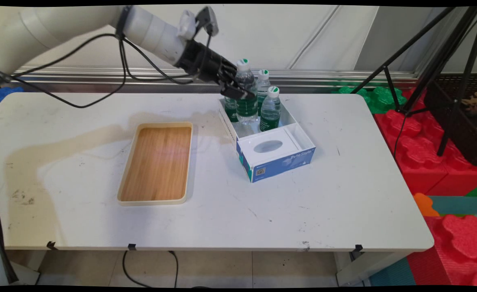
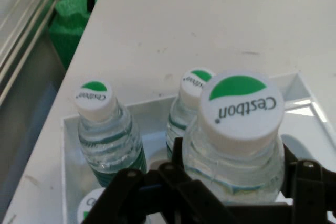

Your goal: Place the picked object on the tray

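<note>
Bottle: the bottle [image 1: 247, 106] I hold stands upright over the far left part of the box [image 1: 279, 163], its cap above the other caps.
Gripper: my gripper [image 1: 240, 92] is clamped on its upper body, just under the shoulder; in the hand view my linkage [image 2: 157, 192] flanks it on both sides.
Neighbours: a second bottle [image 1: 263, 83] just behind it, a third [image 1: 270, 109] just to its right, a fourth [image 1: 231, 110] at its left, all in the box.
Box: on the surface [image 1: 303, 211], right of centre, open on top.
Tray: the tray [image 1: 163, 124] lies well apart to the left.
Hidden: my fingertips and the held bottle's base; whether it touches the box floor, I cannot tell.
Cut off: the fourth bottle shows only part of its cap [image 2: 90, 204] in the hand view.
</note>
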Robot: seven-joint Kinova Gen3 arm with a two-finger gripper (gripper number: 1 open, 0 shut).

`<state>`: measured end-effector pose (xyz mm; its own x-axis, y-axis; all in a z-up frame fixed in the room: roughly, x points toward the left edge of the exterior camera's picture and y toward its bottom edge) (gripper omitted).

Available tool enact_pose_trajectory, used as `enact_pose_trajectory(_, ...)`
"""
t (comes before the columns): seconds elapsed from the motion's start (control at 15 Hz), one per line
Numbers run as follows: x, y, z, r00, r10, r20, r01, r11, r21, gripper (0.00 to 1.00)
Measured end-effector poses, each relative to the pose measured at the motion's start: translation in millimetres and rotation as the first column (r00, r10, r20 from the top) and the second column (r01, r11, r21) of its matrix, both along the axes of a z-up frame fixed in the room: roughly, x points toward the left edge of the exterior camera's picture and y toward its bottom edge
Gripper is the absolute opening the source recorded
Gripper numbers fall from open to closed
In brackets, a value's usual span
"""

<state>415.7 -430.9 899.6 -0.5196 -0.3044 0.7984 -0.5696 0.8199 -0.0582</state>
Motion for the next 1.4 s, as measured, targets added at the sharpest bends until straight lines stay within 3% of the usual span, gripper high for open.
enact_pose_trajectory(0.8, 59.6, 61.5, 79.4, 0.998, -0.041, -0.047, 0.04, 0.999, -0.03, 0.0)
enact_pose_trajectory(1.4, 99.7, 120.8, 90.1, 0.998, -0.057, -0.033, 0.058, 0.998, 0.026, 0.0)
